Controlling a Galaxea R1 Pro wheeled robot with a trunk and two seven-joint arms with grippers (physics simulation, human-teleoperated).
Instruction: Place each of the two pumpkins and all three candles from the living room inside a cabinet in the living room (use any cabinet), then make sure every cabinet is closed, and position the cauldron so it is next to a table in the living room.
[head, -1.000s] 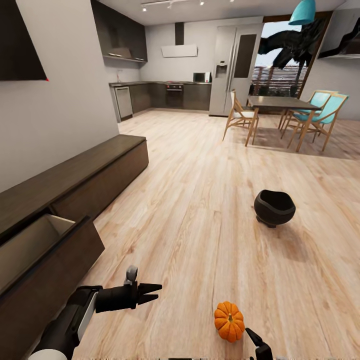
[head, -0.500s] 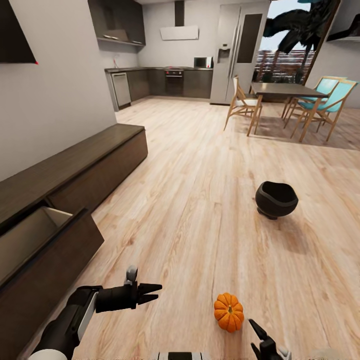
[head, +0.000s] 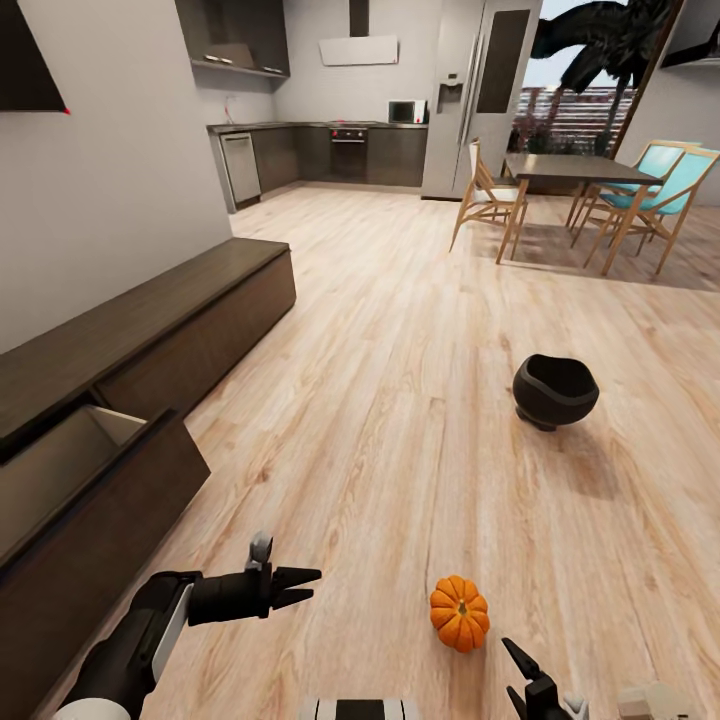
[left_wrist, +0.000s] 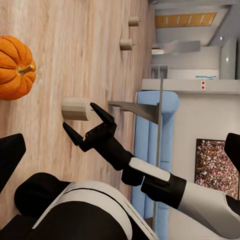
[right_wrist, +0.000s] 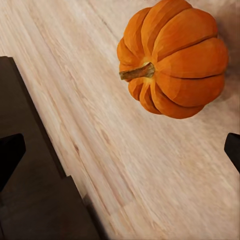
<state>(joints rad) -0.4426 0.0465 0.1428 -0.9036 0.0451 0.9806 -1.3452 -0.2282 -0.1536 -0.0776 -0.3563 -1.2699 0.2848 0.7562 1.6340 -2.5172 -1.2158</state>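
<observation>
An orange pumpkin (head: 459, 612) (right_wrist: 172, 60) (left_wrist: 15, 67) rests on the wood floor just ahead of my right gripper (head: 525, 668) (left_wrist: 82, 120). That gripper is open and empty, with the pumpkin a little beyond its fingertips. A beige candle (left_wrist: 76, 109) (head: 648, 700) lies close beside it, and two more candles (left_wrist: 126, 45) lie further off. My left gripper (head: 305, 587) hovers open and empty over the floor. The dark cabinet (head: 150, 340) runs along the left wall with one drawer (head: 70, 470) pulled out. The black cauldron (head: 553, 390) stands on the floor ahead to the right.
A dining table (head: 570, 170) with wooden and teal chairs stands far right, with the kitchen units behind it. The left wrist view shows a grey tabletop edge (left_wrist: 135, 109) in front of a blue sofa (left_wrist: 150, 150). Open floor lies between the cabinet and the cauldron.
The whole head view has shifted, so the camera moved. My right gripper shows further into view near the pumpkin, and a candle has come into view at the lower right. The left arm holds still.
</observation>
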